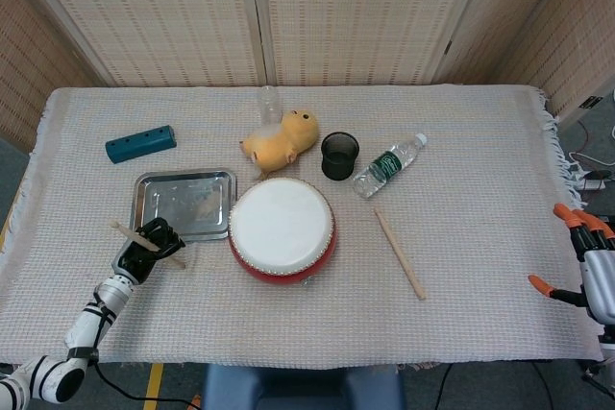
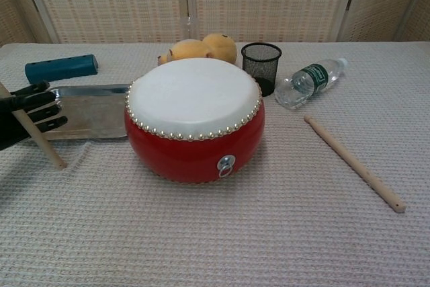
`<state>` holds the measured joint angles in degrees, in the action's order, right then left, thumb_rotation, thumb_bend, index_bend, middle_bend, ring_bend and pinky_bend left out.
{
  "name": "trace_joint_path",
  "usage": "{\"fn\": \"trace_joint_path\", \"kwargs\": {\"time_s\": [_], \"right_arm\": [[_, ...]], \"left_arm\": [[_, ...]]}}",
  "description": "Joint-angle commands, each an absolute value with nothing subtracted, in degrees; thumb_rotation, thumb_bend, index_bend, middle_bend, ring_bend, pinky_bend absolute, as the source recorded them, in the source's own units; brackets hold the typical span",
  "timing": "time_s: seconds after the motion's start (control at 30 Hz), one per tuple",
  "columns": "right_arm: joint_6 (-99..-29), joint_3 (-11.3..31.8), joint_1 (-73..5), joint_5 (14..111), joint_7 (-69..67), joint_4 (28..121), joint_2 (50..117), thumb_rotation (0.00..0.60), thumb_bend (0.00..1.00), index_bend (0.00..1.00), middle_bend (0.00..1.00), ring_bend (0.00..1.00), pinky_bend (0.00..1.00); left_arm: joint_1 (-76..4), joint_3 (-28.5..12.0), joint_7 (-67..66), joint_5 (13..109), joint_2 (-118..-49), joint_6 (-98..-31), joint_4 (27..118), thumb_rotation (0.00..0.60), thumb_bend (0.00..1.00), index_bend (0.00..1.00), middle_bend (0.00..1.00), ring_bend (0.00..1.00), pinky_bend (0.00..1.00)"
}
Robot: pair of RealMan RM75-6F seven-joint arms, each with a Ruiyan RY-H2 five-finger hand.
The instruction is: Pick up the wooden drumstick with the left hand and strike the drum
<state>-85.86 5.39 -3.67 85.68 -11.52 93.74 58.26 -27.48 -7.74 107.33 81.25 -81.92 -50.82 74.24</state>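
Drumstick, a thin pale wooden rod, sits tilted in the black left hand, whose fingers wrap around it near the surface's left edge. Just right stands the red drum with its white skin. The right hand hangs off the far right edge, holding nothing, fingers apart.

Even, bright overhead light reaches both my views; shadows are faint, the steel tray shows mild glare, and everything stays sharply focused.
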Motion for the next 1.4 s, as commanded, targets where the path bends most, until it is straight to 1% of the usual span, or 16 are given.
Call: {"fn": "trace_joint_path", "kwargs": {"time_s": [0.03, 0.17, 0.2, 0.23, 0.3, 0.4, 0.53, 0.6, 0.63, 0.7, 0.77, 0.93, 1.13, 1.27, 1.33, 1.4], "right_arm": [[-85.85, 5.39, -3.72, 85.76, -11.48, 93.78, 58.27, 0.6, 0.02, 0.07, 0.14, 0.02, 0.12], [-85.75, 5.36, -3.83, 85.87, -11.47, 93.83, 58.27, 0.6, 0.02, 0.07, 0.14, 0.02, 0.12], [-85.74, 5.36, -3.85, 85.87, -11.44, 93.83, 58.29, 0.6, 0.02, 0.07, 0.14, 0.02, 0.12], [-85.78, 5.37, -3.84, 85.85, -11.4, 93.83, 58.29, 0.6, 0.02, 0.07, 0.14, 0.02, 0.12], [-85.85, 5.41, -3.85, 85.85, -11.41, 93.83, 58.28, 0.6, 0.02, 0.07, 0.14, 0.02, 0.12], [-85.88, 5.42, -3.87, 85.88, -11.4, 93.92, 58.21, 0.6, 0.02, 0.07, 0.14, 0.02, 0.12], [-85.88, 5.44, -3.95, 85.98, -11.37, 94.04, 58.16, 0.6, 0.02, 0.07, 0.14, 0.02, 0.12], [-85.9, 5.46, -3.99, 86.02, -11.36, 94.1, 58.13, 0.6, 0.02, 0.07, 0.14, 0.02, 0.12], [-85.94, 5.46, -3.98, 86.03, -11.36, 94.14, 58.1, 0.6, 0.02, 0.07, 0.14, 0.02, 0.12], [-85.93, 5.47, -3.99, 86.0, -11.35, 94.21, 58.04, 0.6, 0.02, 0.07, 0.14, 0.02, 0.12], [-85.95, 5.48, -3.98, 85.95, -11.28, 94.31, 58.0, 0.6, 0.02, 0.07, 0.14, 0.02, 0.12], [-86.07, 5.55, -3.98, 85.93, -11.21, 94.43, 57.92, 0.6, 0.02, 0.07, 0.14, 0.02, 0.12], [-86.1, 5.56, -4.08, 86.1, -11.16, 94.53, 57.85, 0.6, 0.02, 0.07, 0.14, 0.02, 0.12], [-86.32, 5.57, -4.08, 86.3, -11.19, 94.53, 57.87, 0.6, 0.02, 0.07, 0.14, 0.02, 0.12], [-86.43, 5.59, -4.06, 86.34, -11.24, 94.57, 57.84, 0.6, 0.02, 0.07, 0.14, 0.02, 0.12], [-86.54, 5.59, -4.02, 86.37, -11.22, 94.61, 57.79, 0.6, 0.02, 0.07, 0.14, 0.02, 0.12]], "left_arm": [[-27.68, -7.66, 107.37, 81.63, -81.5, -50.6, 74.48, 0.6, 0.12, 0.61, 0.72, 0.56, 0.49], [-27.91, -7.57, 109.15, 82.21, -81.07, -50.31, 74.77, 0.599, 0.12, 0.61, 0.71, 0.55, 0.48], [-27.93, -7.56, 109.79, 82.28, -80.99, -50.25, 74.8, 0.58, 0.12, 0.61, 0.7, 0.55, 0.47], [-28.03, -7.51, 110.57, 82.39, -80.84, -50.02, 74.87, 0.54, 0.12, 0.6, 0.69, 0.54, 0.47], [-28.08, -7.4, 111.41, 82.59, -80.76, -49.94, 74.69, 0.421, 0.13, 0.59, 0.67, 0.52, 0.46], [-28.23, -7.35, 111.09, 82.38, -80.89, -49.66, 74.18, 0.333, 0.12, 0.59, 0.65, 0.51, 0.46], [-28.31, -7.03, 110.21, 82.79, -81.01, -49.93, 74.0, 0.319, 0.12, 0.59, 0.66, 0.51, 0.46], [-28.44, -6.77, 109.28, 83.09, -81.2, -49.99, 73.55, 0.331, 0.13, 0.6, 0.67, 0.52, 0.46], [-28.51, -6.76, 108.5, 82.94, -81.44, -50.0, 73.24, 0.358, 0.13, 0.6, 0.68, 0.53, 0.46], [-28.61, -6.93, 107.69, 82.38, -81.73, -49.81, 73.12, 0.454, 0.13, 0.63, 0.72, 0.56, 0.49], [-28.67, -7.31, 107.17, 81.44, -81.94, -49.44, 73.23, 0.496, 0.13, 0.66, 0.75, 0.59, 0.52], [-28.73, -8.39, 104.69, 79.28, -82.52, -48.86, 73.48, 0.5, 0.13, 0.73, 0.84, 0.68, 0.61], [-28.86, -9.18, 103.5, 78.5, -82.37, -48.04, 73.94, 0.494, 0.13, 0.78, 0.88, 0.72, 0.64], [-28.84, -9.5, 102.06, 77.97, -82.37, -47.58, 73.89, 0.492, 0.13, 0.82, 0.93, 0.78, 0.69], [-28.81, -9.65, 100.57, 77.59, -82.56, -47.5, 73.78, 0.516, 0.13, 0.84, 0.95, 0.8, 0.73], [-28.77, -9.75, 99.56, 77.32, -82.72, -47.37, 73.8, 0.576, 0.13, 0.86, 0.96, 0.81, 0.75]]}}
